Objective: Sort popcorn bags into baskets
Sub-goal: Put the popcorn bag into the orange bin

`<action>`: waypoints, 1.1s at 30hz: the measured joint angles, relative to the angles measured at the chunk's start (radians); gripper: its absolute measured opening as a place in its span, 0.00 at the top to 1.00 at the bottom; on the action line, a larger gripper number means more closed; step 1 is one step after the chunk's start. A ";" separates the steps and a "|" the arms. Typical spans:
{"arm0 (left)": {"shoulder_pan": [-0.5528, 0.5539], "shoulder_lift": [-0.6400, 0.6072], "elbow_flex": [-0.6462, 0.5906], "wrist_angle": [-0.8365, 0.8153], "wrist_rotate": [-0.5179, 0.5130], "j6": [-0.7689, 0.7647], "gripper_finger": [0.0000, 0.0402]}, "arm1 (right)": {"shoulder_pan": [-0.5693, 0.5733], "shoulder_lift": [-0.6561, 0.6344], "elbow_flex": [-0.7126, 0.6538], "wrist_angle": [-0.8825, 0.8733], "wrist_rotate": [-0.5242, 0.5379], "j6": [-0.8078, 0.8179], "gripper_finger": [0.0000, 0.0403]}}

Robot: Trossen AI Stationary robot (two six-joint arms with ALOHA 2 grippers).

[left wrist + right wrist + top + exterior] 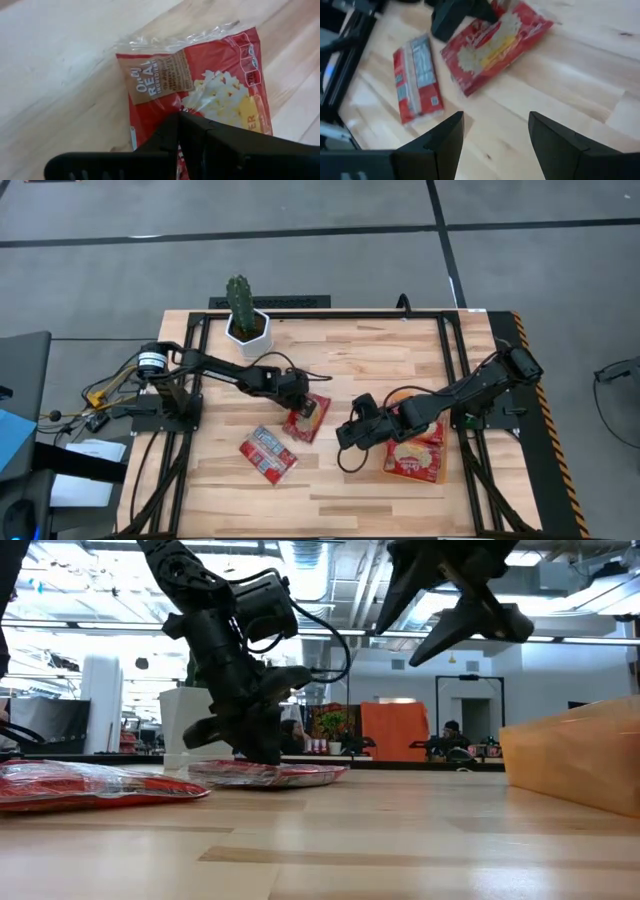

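A red popcorn bag [310, 420] lies flat on the wooden table near its middle. My left gripper [297, 402] is shut, its tips down on this bag [220, 90]. A second bag [268, 454], with blue-grey and white markings, lies flat nearer the front left. The orange basket [441, 442] stands at the right with popcorn bags [413, 456] inside. My right gripper [345, 435] hangs open above the bare table between the middle bag and the basket, with nothing between its fingers [445, 135]. My left gripper has its shut fingertips [200, 135] on the bag's top face [172, 102], beside the brown label panel near the bag's middle. The fingers come steeply from above, slanting from the table's left. The bag lies flat on the table [270, 773]. Whether any film is pinched, I cannot tell.
A white pot with a green cactus [247, 325] stands at the far left of the table. A black frame [455, 350] runs around the work area. Bare wood lies along the near edge [330, 500].
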 joint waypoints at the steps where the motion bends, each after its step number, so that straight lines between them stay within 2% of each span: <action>1: -0.004 0.000 -0.002 0.001 -0.006 -0.021 1.00 | -0.008 0.000 0.000 0.003 0.000 0.009 0.39; 6: -0.014 0.001 -0.011 0.006 -0.008 -0.116 1.00 | -0.053 0.000 0.000 0.006 0.000 0.015 0.39; 10: -0.007 -0.035 -0.018 0.010 0.015 -0.109 1.00 | -0.078 0.000 0.000 0.004 0.000 -0.012 0.39; 15: 0.022 -0.161 -0.026 -0.030 -0.042 -0.143 1.00 | -0.078 0.000 0.000 0.000 -0.002 -0.033 0.39; 19: 0.025 -0.276 -0.022 -0.114 -0.059 -0.065 1.00 | -0.059 0.000 0.000 0.005 -0.001 -0.034 0.39; 23: -0.030 -0.353 -0.021 -0.216 -0.110 -0.040 1.00 | -0.042 0.000 0.000 0.021 -0.001 -0.039 0.39; 26: -0.093 -0.362 -0.031 -0.249 -0.147 -0.028 1.00 | -0.032 0.001 0.000 0.035 -0.001 -0.049 0.39; 33: -0.218 -0.347 -0.169 -0.050 -0.227 -0.152 1.00 | -0.051 0.001 0.000 0.136 -0.001 -0.151 0.39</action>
